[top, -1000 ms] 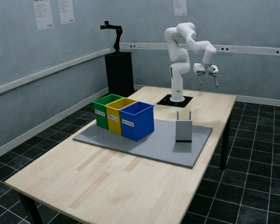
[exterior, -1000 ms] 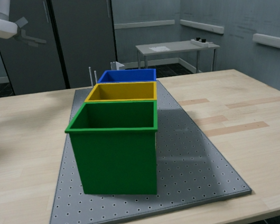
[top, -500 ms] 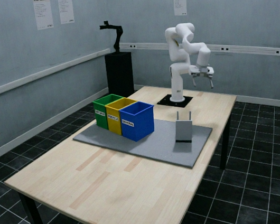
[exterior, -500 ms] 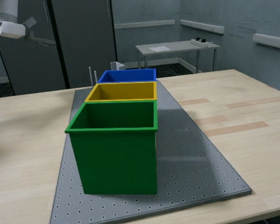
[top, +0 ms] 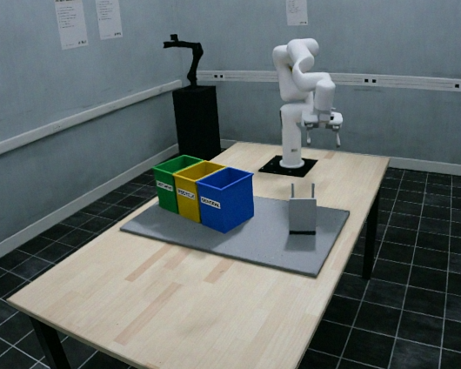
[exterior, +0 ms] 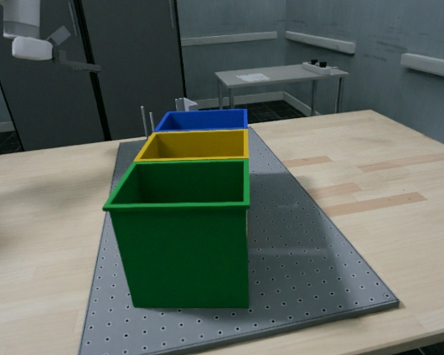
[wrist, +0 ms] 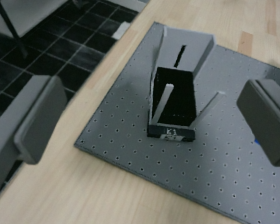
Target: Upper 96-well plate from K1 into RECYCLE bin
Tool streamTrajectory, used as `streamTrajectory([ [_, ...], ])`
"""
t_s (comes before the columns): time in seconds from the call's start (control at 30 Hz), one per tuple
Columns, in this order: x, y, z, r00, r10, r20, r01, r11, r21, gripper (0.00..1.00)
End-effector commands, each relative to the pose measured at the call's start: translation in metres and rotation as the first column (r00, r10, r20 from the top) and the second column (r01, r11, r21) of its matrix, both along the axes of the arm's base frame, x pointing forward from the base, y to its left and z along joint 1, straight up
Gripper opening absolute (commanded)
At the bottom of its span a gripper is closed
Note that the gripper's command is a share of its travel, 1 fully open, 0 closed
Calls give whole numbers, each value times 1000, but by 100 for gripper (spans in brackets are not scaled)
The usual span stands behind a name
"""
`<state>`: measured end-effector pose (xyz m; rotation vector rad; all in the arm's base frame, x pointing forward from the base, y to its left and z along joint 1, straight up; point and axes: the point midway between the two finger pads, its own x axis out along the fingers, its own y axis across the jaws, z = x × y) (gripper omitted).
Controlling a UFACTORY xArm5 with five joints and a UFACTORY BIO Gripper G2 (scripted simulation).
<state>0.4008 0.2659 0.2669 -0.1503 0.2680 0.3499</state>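
Observation:
My gripper [top: 323,144] [exterior: 95,68] [wrist: 152,121] is open and empty, high above the table between the arm's base and the rack. The stack rack K1 [top: 302,215] [wrist: 191,45] stands upright, with a grey slotted panel and two thin posts. Inside it, the wrist view shows a black surface [wrist: 175,95]; I cannot tell the two plates apart there, and the panel hides them in the top view. The yellow RECYCLE bin [top: 188,210] [exterior: 195,144] stands upright between the green bin [top: 165,201] [exterior: 183,255] and the blue GENERAL bin [top: 229,209] [exterior: 203,119], both upright.
The rack and bins stand on a grey perforated board [top: 263,248] [exterior: 279,234] [wrist: 126,145]. The rack is to the right of the bins in the top view, near the board's right side. The bins stand close together in a row. The table's edge [top: 355,235] runs beyond the board.

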Motion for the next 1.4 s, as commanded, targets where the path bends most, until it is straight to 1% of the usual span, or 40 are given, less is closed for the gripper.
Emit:
streamTrajectory([
  [0.0,16,-14,2,999,-49,21,48,998,37,37],
  [0.13,29,-29,3,999,-49,21,48,998,37,37],
  [0.27,30,-30,3,999,-49,21,48,998,37,37],
  [0.33,36,-38,3,994,-98,46,95,993,67,37],
  [0.5,52,-58,5,994,-98,46,95,993,67,37],
  [0.57,53,-60,5,994,-98,46,95,993,67,37],
  [0.63,58,-68,6,986,-147,74,140,986,94,37],
  [0.77,69,-85,7,986,-147,74,140,986,94,37],
  [0.83,69,-85,7,986,-147,74,140,986,94,37],
  [0.9,73,-92,7,986,-147,74,140,986,94,37],
  [0.97,78,-101,8,975,-195,103,183,976,119,37],
  [1.13,89,-123,10,975,-195,103,183,976,119,37],
  [1.23,91,-126,10,975,-195,103,183,976,119,37],
  [1.3,95,-135,11,961,-243,134,224,964,142,37],
  [1.37,97,-140,12,961,-243,134,224,964,142,37],
])
